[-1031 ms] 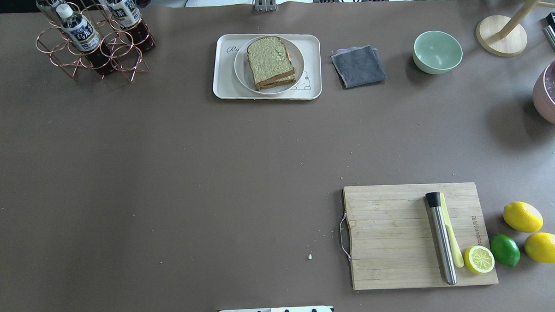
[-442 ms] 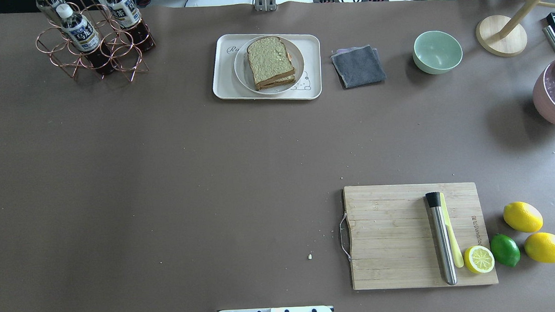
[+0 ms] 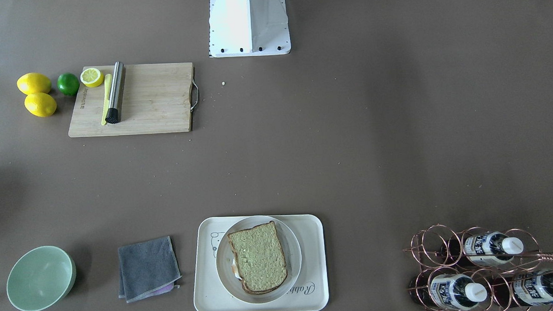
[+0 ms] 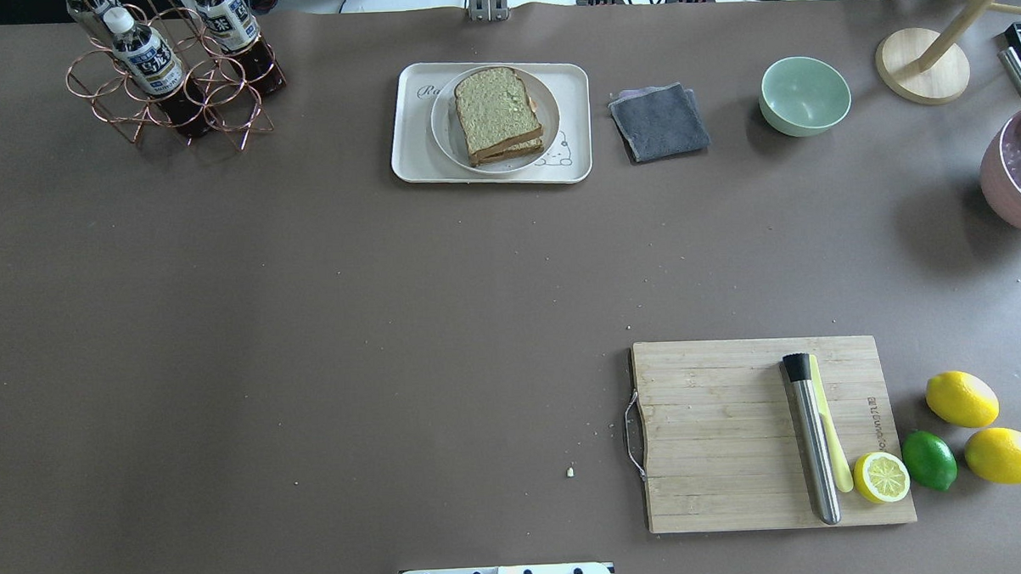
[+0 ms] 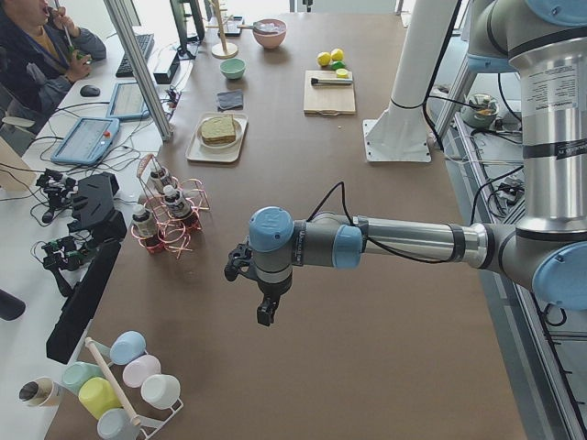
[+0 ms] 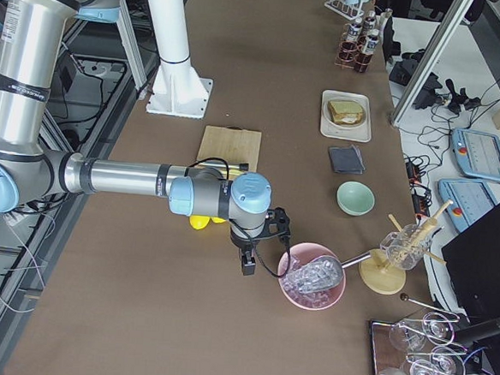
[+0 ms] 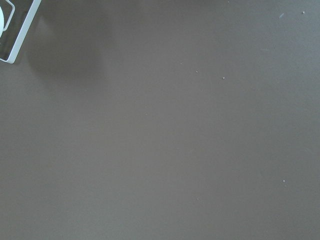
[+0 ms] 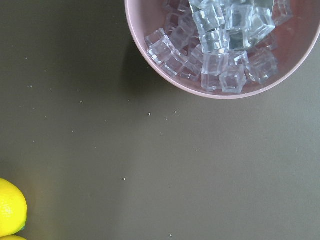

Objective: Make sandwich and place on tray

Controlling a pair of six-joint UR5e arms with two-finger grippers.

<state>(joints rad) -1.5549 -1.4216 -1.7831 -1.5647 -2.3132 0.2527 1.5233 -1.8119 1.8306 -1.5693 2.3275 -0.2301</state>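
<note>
The sandwich [image 4: 498, 113], two greenish-tan slices with dark crust and a bit of egg at the edge, lies on a small round white plate [image 4: 444, 132]. The plate stands on the cream tray [image 4: 407, 159] at the table's far middle. They also show in the front-facing view: sandwich [image 3: 258, 257], tray [image 3: 204, 287]. My left gripper [image 5: 262, 314] hangs over bare table far off to the left of the tray. My right gripper [image 6: 246, 264] hangs beside the pink ice bowl [image 6: 312, 282]. I cannot tell whether either gripper is open or shut.
A wooden cutting board [image 4: 719, 437] with a metal muddler [image 4: 811, 438] and half a lemon [image 4: 881, 477] sits near right. Lemons [image 4: 961, 399] and a lime [image 4: 928, 459] lie beside it. A grey cloth [image 4: 659, 121], green bowl [image 4: 804, 95] and copper bottle rack [image 4: 172, 78] line the far side.
</note>
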